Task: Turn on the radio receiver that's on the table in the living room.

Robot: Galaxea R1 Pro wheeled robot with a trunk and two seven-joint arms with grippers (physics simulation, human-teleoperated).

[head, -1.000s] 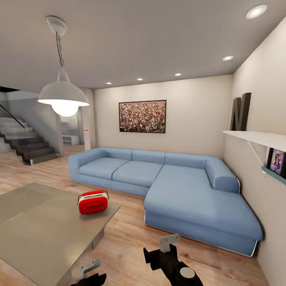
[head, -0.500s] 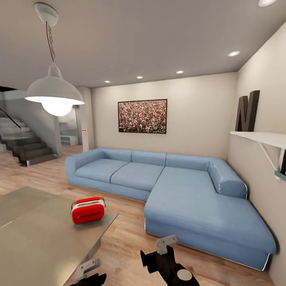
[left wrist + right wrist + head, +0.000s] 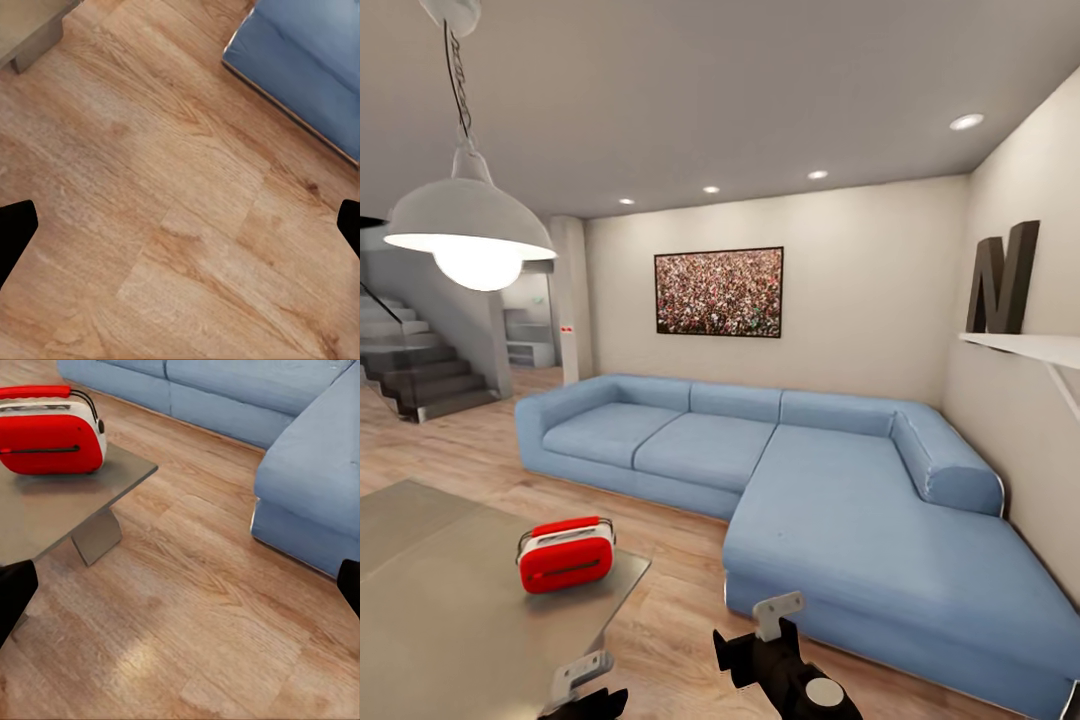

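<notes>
Landmark: table (image 3: 450, 620). Radio (image 3: 565, 553) on table, near its far right corner. Sofa (image 3: 790, 470) beyond and right of table, floor (image 3: 670, 610) between. Photograph (image 3: 718, 291) on wall behind sofa. Lamp (image 3: 468, 225) hangs above table. Stairs (image 3: 420, 375) far left, behind table. Shelf (image 3: 1025, 348) on right wall.

The right arm (image 3: 790, 670) is glossy black with a round grey cap. Each pincer carries a pale grey bracket. The left pincer (image 3: 585, 685) is black too.
</notes>
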